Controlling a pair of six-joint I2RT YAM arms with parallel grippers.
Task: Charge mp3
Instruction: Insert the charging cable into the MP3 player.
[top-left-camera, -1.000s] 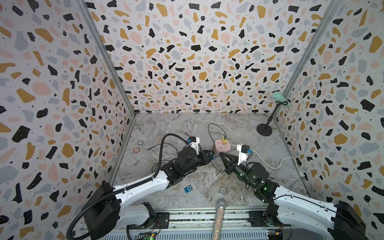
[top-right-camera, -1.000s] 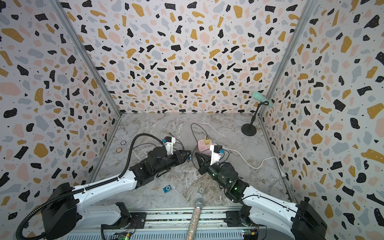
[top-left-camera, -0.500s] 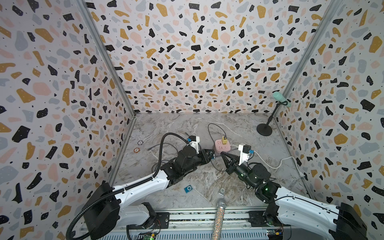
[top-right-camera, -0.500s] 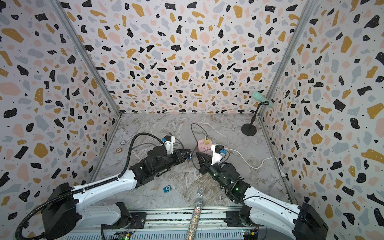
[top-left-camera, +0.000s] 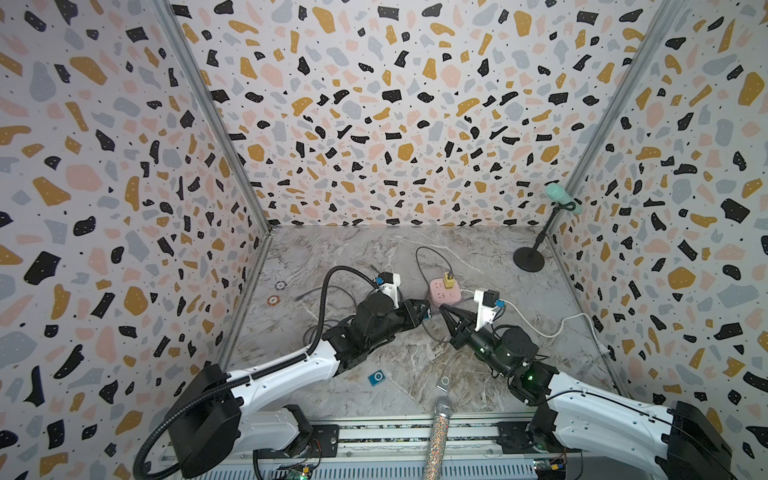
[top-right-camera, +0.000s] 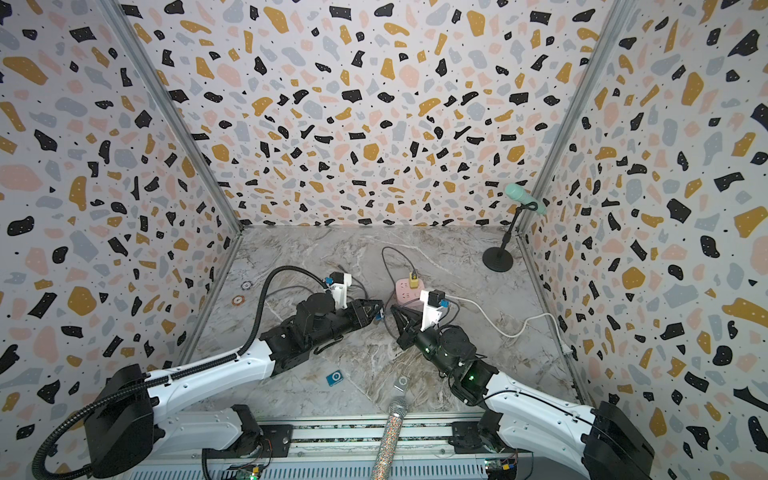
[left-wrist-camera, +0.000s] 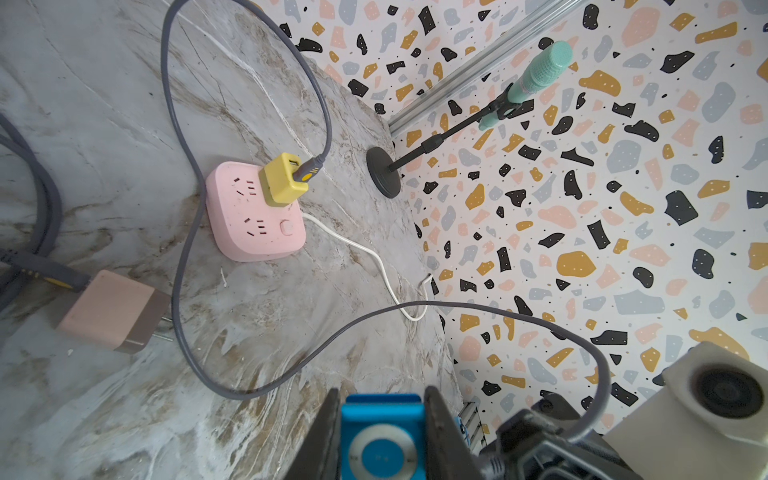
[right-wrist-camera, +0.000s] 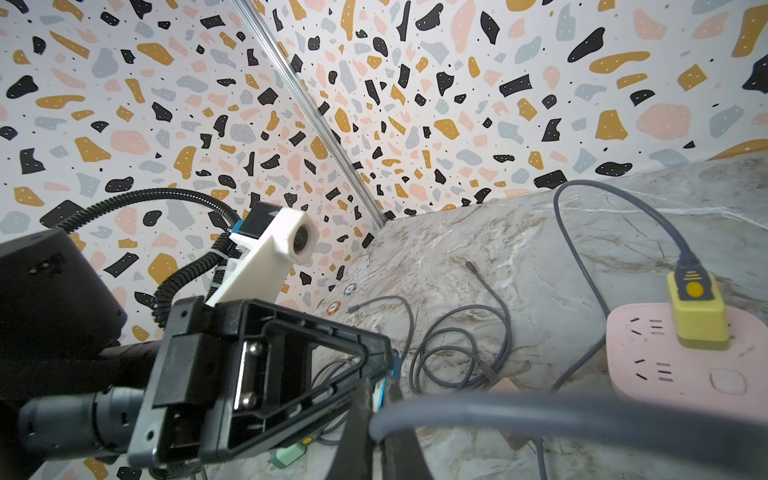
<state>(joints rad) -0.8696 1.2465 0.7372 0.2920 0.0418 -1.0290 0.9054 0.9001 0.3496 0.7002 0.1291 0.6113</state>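
1. Now, my left tool (top-left-camera: 424, 310) is clenched on the blue mp3 player (left-wrist-camera: 382, 440); its fingers (left-wrist-camera: 440, 428) press the player's two side edges; the round control wheel faces the left wrist camera; the player is held up off the worktop (top-left-camera: 357, 257).
2. My right tool (top-left-camera: 443, 307) is closed tight on the free end of the grey cable (left-wrist-camera: 178, 249); in the right wrist view the cable comes out from between my fingertips and sweeps across the front.
3. Both tools meet tip to tip, nearly touching, just in front of the pink power strip (top-left-camera: 444, 291); I cannot tell whether the cable's plug touches the player.
4. From my right tool the grey cable drops to the worktop, loops wide around the strip and ends at the yellow charger (top-left-camera: 448, 280); that charger stands plugged into the strip's far socket; the strip's white cord (top-left-camera: 536, 328) trails off toward the right wall.
5. A second blue player (top-left-camera: 377, 378) and a silver player (top-left-camera: 444, 383) lie flat near the front edge, well apart from my tools; a glitter microphone (top-left-camera: 439, 432) lies just in front of the silver one.
6. A pink adapter (left-wrist-camera: 112, 309) lies on its side near the strip, unplugged; a mint microphone (top-left-camera: 559, 196) sits on its stand in the far right corner.
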